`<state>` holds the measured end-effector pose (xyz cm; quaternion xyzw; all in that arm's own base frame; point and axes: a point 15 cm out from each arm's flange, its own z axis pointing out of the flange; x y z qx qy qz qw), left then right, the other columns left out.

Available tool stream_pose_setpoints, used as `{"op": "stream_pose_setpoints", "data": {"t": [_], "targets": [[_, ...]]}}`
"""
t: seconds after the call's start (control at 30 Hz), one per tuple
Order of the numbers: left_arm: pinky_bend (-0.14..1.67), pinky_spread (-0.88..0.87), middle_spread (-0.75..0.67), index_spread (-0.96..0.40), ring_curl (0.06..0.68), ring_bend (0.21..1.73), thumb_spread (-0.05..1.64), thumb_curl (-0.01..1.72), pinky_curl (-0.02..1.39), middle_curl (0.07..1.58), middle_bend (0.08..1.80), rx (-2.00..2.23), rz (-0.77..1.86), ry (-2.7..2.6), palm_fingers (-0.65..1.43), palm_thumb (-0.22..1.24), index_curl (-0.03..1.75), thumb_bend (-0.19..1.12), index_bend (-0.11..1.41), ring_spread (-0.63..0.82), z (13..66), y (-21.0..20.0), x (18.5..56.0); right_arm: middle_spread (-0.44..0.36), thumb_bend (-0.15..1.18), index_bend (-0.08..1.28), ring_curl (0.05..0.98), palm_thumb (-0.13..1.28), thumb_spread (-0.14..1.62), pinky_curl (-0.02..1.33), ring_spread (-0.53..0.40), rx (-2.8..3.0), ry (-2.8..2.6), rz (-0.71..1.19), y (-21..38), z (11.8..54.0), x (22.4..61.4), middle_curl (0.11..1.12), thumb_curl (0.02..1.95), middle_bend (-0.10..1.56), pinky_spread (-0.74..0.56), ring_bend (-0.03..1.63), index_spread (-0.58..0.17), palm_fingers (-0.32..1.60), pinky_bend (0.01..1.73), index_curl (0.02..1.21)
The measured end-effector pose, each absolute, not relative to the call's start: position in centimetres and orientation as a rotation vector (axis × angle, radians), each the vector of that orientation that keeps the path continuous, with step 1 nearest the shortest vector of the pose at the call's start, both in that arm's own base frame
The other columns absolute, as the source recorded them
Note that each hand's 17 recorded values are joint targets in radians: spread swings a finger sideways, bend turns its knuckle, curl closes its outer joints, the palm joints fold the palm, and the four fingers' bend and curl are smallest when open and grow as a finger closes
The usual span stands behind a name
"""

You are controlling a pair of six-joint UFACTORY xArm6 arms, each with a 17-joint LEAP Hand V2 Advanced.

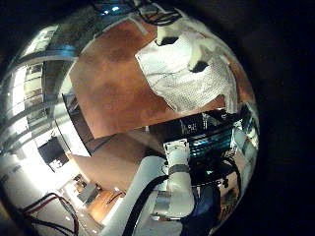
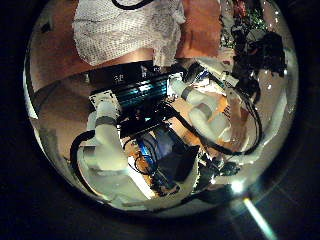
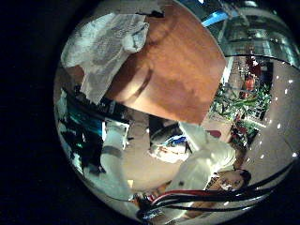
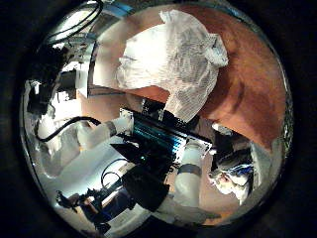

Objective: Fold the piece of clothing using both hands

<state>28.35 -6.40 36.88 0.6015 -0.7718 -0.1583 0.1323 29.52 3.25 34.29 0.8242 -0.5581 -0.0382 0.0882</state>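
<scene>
Inspector: Where is the garment lying?
Assessor: The white checked shirt is lying crumpled on the brown table, both palms looking down on it from above.
Inspector: The hands' fingers?
Assessor: Cannot tell; neither hand's grasp is showing.

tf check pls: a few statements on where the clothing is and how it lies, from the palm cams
1. The piece of clothing lies on the brown table. True.
2. The clothing is light-coloured. True.
3. The clothing is folded into a neat square. False: it lies rumpled, with an uneven outline and loose flaps.
4. The clothing hangs off the table onto the floor. False: in the right thumb side palm view a part of it hangs over the table's near edge, but not onto the floor.
5. A hand has the clothing lifted clear of the table. False: the cloth lies on the table; no hand is seen lifting it.
</scene>
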Motion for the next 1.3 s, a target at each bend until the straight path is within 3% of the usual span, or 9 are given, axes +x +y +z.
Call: {"op": "stream_pose_setpoints", "data": {"t": [0.3, 0.63, 0.97, 1.3], "targets": [[0.50, 0.39, 0.34, 0.03, 0.206, 0.81, 0.97, 0.24, 0.34, 0.35, 0.20, 1.757, -0.468, -2.212, 0.02, -0.02, 0.27, -0.04, 0.15, 0.39, 35.8, -5.9, 28.5, 0.037, -0.02, 0.16, 0.211, 0.17, 1.16, 0.20, 0.186, 2.460, -1.652, -0.114, 3.1, 34.2, 30.4, 0.36, 0.24, 0.25, 0.48, 0.55, -0.298, 0.21, 0.61, 0.29], [0.47, 0.41, 0.32, 0.04, 0.202, 0.80, 1.03, 0.27, 0.33, 0.35, 0.20, 1.758, -0.442, -2.261, 0.03, 0.06, 0.28, -0.01, 0.16, 0.40, 30.2, -6.5, 29.1, 0.039, -0.02, 0.16, 0.211, 0.17, 1.16, 0.21, 0.185, 2.434, -1.642, -0.176, 3.6, 33.0, 31.6, 0.36, 0.24, 0.26, 0.47, 0.55, -0.294, 0.20, 0.60, 0.29], [0.45, 0.41, 0.30, 0.05, 0.199, 0.78, 1.05, 0.28, 0.33, 0.36, 0.20, 1.722, -0.420, -2.348, 0.05, 0.12, 0.29, -0.02, 0.16, 0.39, 25.3, -6.9, 26.6, 0.038, -0.02, 0.16, 0.212, 0.16, 1.18, 0.22, 0.184, 2.416, -1.674, -0.171, 3.9, 33.0, 32.1, 0.36, 0.23, 0.26, 0.47, 0.55, -0.295, 0.20, 0.60, 0.28], [0.44, 0.41, 0.30, 0.05, 0.194, 0.77, 1.03, 0.29, 0.33, 0.35, 0.19, 1.739, -0.426, -2.443, 0.07, 0.14, 0.30, -0.02, 0.16, 0.39, 22.5, -5.7, 26.4, 0.037, -0.02, 0.15, 0.216, 0.13, 1.19, 0.22, 0.185, 2.399, -1.704, -0.175, 4.6, 33.5, 32.5, 0.36, 0.23, 0.27, 0.47, 0.55, -0.294, 0.20, 0.60, 0.28]]}}
